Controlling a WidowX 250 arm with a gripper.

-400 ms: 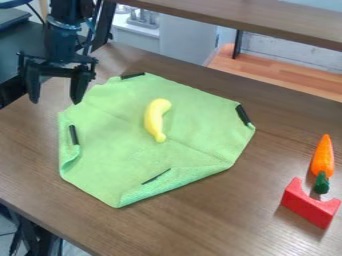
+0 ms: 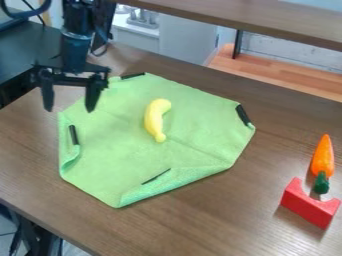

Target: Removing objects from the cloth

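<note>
Table: brown wood grain, under a green cloth [image 2: 194, 155] with folded edges.
Room: a brown board [image 2: 254, 22] crossed beyond the table [image 2: 200, 225], before a pale wall [image 2: 287, 65].
Banana [image 2: 153, 119]: mid-cloth, long axis running from far to near, narrow tip nearest, bulging toward the view's left.
Gripper [image 2: 69, 108]: spread wide, empty, above the cloth's far left side.

A black gripper [image 2: 69, 110] swings toward four o'clock in the camera view, closing in on a yellow banana [image 2: 155, 119] from its nine o'clock side, one finger [image 2: 93, 95] now farther inside the green cloth's [image 2: 200, 115] ten o'clock edge.
</note>
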